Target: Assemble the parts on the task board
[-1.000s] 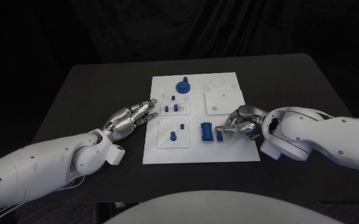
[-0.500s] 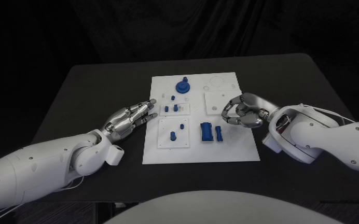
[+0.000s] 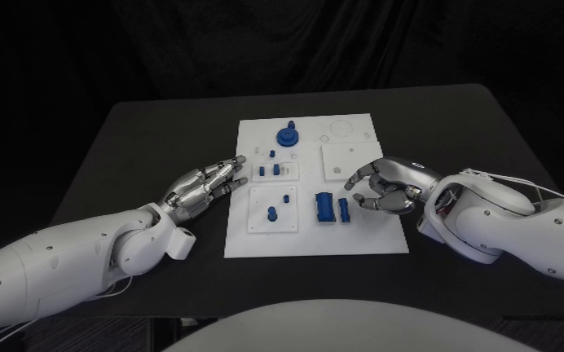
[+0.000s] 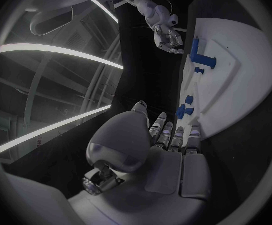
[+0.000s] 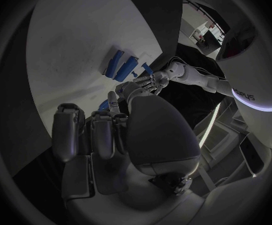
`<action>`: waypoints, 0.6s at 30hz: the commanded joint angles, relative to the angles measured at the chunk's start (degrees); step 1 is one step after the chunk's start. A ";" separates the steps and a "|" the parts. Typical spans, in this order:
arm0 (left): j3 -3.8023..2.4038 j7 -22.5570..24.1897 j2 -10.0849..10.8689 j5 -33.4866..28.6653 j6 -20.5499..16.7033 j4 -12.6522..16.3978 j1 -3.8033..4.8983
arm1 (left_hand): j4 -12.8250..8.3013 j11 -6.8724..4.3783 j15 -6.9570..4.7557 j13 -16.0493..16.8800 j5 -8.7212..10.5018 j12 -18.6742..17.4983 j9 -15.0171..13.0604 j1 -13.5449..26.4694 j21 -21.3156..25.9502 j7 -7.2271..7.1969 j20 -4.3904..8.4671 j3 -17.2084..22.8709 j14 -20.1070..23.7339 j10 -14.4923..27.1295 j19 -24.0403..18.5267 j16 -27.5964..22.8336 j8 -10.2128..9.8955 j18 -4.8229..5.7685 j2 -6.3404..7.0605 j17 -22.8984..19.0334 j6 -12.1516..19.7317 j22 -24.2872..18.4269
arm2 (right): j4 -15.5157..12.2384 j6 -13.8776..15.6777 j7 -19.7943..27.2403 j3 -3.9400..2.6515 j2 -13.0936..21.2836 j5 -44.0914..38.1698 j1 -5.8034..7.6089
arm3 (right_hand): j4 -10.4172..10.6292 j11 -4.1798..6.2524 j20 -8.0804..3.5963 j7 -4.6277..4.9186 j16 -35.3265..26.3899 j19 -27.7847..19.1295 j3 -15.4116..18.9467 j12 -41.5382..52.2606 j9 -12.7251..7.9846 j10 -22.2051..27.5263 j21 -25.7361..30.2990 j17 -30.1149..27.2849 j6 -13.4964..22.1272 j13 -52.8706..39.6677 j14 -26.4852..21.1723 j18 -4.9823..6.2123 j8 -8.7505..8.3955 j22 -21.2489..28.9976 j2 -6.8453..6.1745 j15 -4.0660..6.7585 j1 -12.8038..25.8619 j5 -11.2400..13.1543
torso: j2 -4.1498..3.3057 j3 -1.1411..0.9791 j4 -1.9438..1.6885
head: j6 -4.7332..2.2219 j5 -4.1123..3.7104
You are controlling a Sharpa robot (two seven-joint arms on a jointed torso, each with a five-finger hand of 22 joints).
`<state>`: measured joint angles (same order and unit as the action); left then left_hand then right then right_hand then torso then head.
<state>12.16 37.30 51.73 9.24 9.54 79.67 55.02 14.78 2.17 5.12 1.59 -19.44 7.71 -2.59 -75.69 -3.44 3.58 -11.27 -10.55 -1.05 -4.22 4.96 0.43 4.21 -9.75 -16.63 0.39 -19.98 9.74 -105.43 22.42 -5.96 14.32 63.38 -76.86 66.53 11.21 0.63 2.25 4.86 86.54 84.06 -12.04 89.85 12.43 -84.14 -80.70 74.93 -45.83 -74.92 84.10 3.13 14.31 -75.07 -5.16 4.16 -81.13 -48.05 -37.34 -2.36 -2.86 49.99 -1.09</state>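
Note:
The white task board [image 3: 308, 236] lies mid-table. On it are a round blue part [image 3: 287, 135] at the far end, small blue pegs [image 3: 275, 169], a blue block [image 3: 323, 208] and a narrower blue piece [image 3: 345, 209] beside it. My right hand [image 3: 385, 186] hovers just right of the narrow piece, fingers curved and apart, holding nothing. In the right wrist view the right hand [image 5: 105, 135] sits short of the block [image 5: 115, 63] and the narrow piece [image 5: 128, 66]. My left hand [image 3: 209, 182] lies flat with fingers stretched out, left of the board and touching no part.
The board [image 4: 235, 60] carries two raised white square plates [image 3: 350, 159]; one near the front left holds upright blue pegs [image 3: 273, 213]. Black table [image 3: 141, 148] surrounds the board on all sides. The left wrist view shows my right hand [image 4: 167, 35] far off past the board.
My right hand moved off the narrow blue piece, lifted away toward the right, then settled lower beside it with fingers spread. The piece stays next to the block. The left hand has not moved.

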 commanded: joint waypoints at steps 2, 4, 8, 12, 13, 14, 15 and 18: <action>-0.05 0.90 -0.14 -0.33 0.32 0.04 -0.12 | -0.05 0.21 0.11 0.05 -0.40 0.34 -0.07 -0.43 -0.37 0.18 -0.21 0.29 -0.07 -0.21 0.18 0.34 0.18 -0.46 0.01 0.07 -0.38 0.04 | 0.43 -3.13 -0.62 -0.02 -0.38 -5.14 -0.32 | -0.49 0.57 -0.68 -0.49 -0.18 2.09 -0.94 0.15 -1.22 -5.86 -0.11 4.39 0.56 -15.08 3.90 -0.79 -1.81 -11.86 -0.86 0.64 0.05 -0.14 | 0.00 0.00 0.00 | 0.01 -0.02; -0.05 0.91 -0.18 -0.33 0.36 0.01 -0.13 | -0.09 0.22 0.12 0.05 -0.46 0.35 -0.07 -0.47 -0.38 0.18 -0.22 0.36 -0.08 -0.22 0.20 0.34 0.19 -0.46 0.02 0.06 -0.39 0.03 | 0.60 -3.51 -0.89 -0.02 -0.58 -5.30 -0.37 | -0.55 0.61 -0.70 -0.54 -0.20 2.06 -1.03 0.15 -1.35 -5.86 -0.04 4.35 0.64 -15.08 3.89 -0.78 -1.99 -11.84 -0.88 0.67 0.06 -0.14 | 0.00 0.00 0.00 | 0.01 -0.02; -0.05 0.91 -0.25 -0.33 0.42 -0.05 -0.16 | -0.09 0.22 0.12 0.05 -0.46 0.35 -0.07 -0.47 -0.38 0.18 -0.22 0.36 -0.08 -0.22 0.20 0.34 0.19 -0.46 0.02 0.06 -0.39 0.03 | 0.92 -4.03 -1.23 -0.02 -1.02 -5.46 -0.44 | -0.56 0.67 -0.74 -0.62 -0.27 2.03 -1.20 0.15 -1.48 -5.86 0.00 4.17 0.31 -15.08 3.85 -0.77 -2.07 -11.82 -0.77 0.72 0.18 -0.13 | 0.00 0.00 0.00 | 0.01 -0.01; -0.05 0.86 -0.27 -0.33 0.48 -0.09 -0.19 | -0.09 0.22 0.12 0.05 -0.46 0.35 -0.07 -0.47 -0.38 0.18 -0.22 0.36 -0.08 -0.22 0.20 0.34 0.19 -0.46 0.02 0.06 -0.39 0.03 | 1.18 -4.17 -1.43 -0.02 -1.39 -5.52 -0.51 | -0.57 0.71 -0.78 -0.66 -0.33 1.97 -1.31 0.15 -1.56 -5.86 0.14 4.02 0.00 -15.08 3.82 -0.73 -2.10 -11.78 -0.73 0.76 0.28 -0.11 | 0.00 0.00 0.00 | 0.01 -0.06; -0.05 0.85 -0.28 -0.33 0.49 -0.10 -0.20 | -0.09 0.22 0.12 0.05 -0.46 0.35 -0.07 -0.47 -0.38 0.18 -0.22 0.36 -0.08 -0.22 0.20 0.34 0.19 -0.46 0.02 0.06 -0.39 0.03 | 1.23 -4.29 -1.53 -0.02 -1.47 -5.53 -0.54 | -0.57 0.71 -0.78 -0.66 -0.33 1.97 -1.31 0.15 -1.56 -5.86 0.14 4.02 0.00 -15.08 3.82 -0.73 -2.10 -11.78 -0.73 0.76 0.28 -0.11 | 0.00 0.00 0.00 | 0.01 -0.06; -0.05 0.84 -0.29 -0.33 0.50 -0.11 -0.21 | -0.09 0.22 0.12 0.05 -0.46 0.35 -0.07 -0.47 -0.38 0.18 -0.22 0.36 -0.08 -0.22 0.20 0.34 0.19 -0.46 0.02 0.06 -0.39 0.03 | 1.26 -4.41 -1.62 -0.02 -1.53 -5.53 -0.56 | -0.56 0.73 -0.79 -0.70 -0.39 1.88 -1.34 0.15 -1.59 -5.86 0.35 3.85 -0.07 -15.08 3.79 -0.68 -2.13 -11.70 -0.72 0.77 0.33 -0.08 | 0.00 0.00 0.00 | 0.01 -0.05; -0.05 0.84 -0.29 -0.33 0.50 -0.11 -0.22 | -0.09 0.22 0.12 0.05 -0.46 0.35 -0.07 -0.47 -0.38 0.18 -0.22 0.36 -0.08 -0.22 0.20 0.34 0.19 -0.46 0.02 0.06 -0.39 0.03 | 1.30 -4.58 -1.73 -0.02 -1.59 -5.54 -0.58 | -0.56 0.75 -0.80 -0.74 -0.42 1.88 -1.36 0.15 -1.63 -5.86 0.35 3.78 -0.11 -15.08 3.77 -0.68 -2.17 -11.70 -0.72 0.79 0.38 -0.04 | 0.00 0.00 0.00 | 0.01 -0.05; -0.05 0.85 -0.30 -0.33 0.48 -0.13 -0.25 | -0.09 0.22 0.12 0.05 -0.46 0.35 -0.07 -0.47 -0.38 0.18 -0.22 0.36 -0.08 -0.22 0.20 0.34 0.19 -0.46 0.02 0.06 -0.39 0.03 | 1.41 -5.16 -2.03 -0.02 -1.75 -5.55 -0.69 | -0.56 0.98 -0.91 -1.09 -0.49 1.79 -1.54 0.15 -1.88 -5.86 0.52 3.67 -0.49 -15.08 3.75 -0.63 -2.41 -11.64 -0.69 0.95 0.68 0.31 | 0.00 0.00 0.00 | 0.01 -0.05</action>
<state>12.14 37.34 51.54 9.23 9.57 79.46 54.92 14.78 2.17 5.12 1.58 -19.72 7.71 -2.58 -75.69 -3.44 3.58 -11.27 -10.55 -1.05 -4.22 4.95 0.43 4.21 -9.75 -16.62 0.39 -19.97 9.73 -104.07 18.78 -6.67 14.31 61.65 -81.47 66.04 10.64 1.23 1.85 3.83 86.28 84.05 -13.24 89.85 10.61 -83.94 -80.31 74.92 -46.04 -74.91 84.01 3.13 12.15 -75.07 -5.66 4.77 -81.04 -48.05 -37.34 -2.35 -2.86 49.99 -1.14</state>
